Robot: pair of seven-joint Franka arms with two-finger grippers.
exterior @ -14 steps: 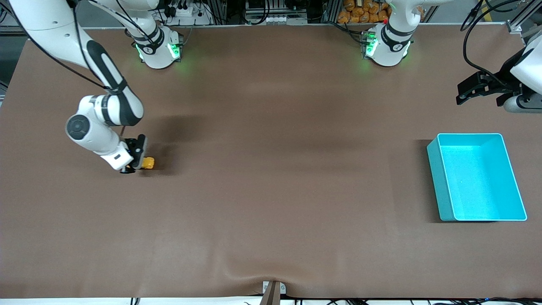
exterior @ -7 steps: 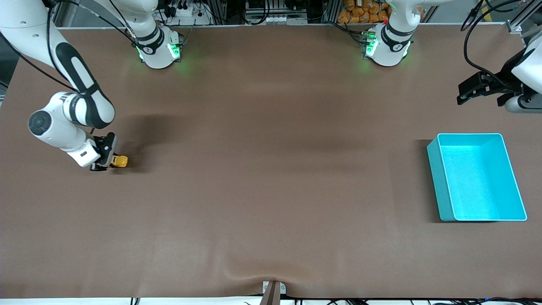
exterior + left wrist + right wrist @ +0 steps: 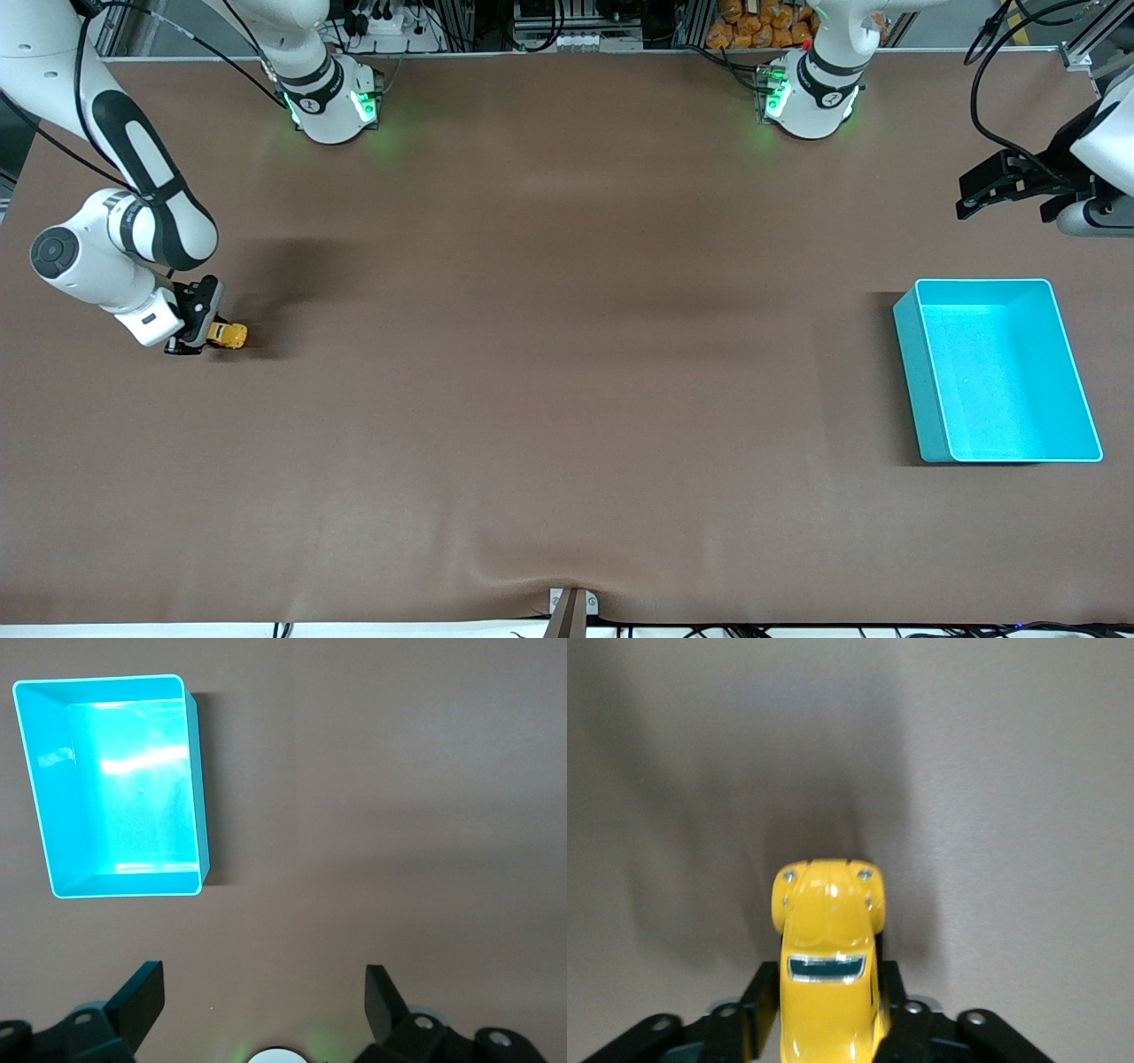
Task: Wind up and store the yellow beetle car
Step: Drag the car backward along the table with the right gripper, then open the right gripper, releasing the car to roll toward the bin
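Observation:
The yellow beetle car [image 3: 230, 335] stands on the brown table at the right arm's end. Its wheels are on the cloth and its nose points toward the middle of the table. My right gripper [image 3: 209, 338] is low at the car's rear and opening to let it go. In the right wrist view, the black fingers [image 3: 764, 992] are opening at both sides of the car [image 3: 827, 904], whose back half is hidden between them. My left gripper [image 3: 962, 201] waits open and empty above the table at the left arm's end; the left wrist view shows it [image 3: 263, 973] with nothing between its fingers.
A turquoise bin [image 3: 983, 282] sits empty toward the left arm's end of the table and also shows in the left wrist view [image 3: 97, 680]. Both arm bases [image 3: 332, 106] stand along the table's edge farthest from the front camera. A wide stretch of bare cloth separates car and bin.
My right gripper has dragged the car backward along the table toward the right arm's end, and is now letting it go. The left arm has not moved.

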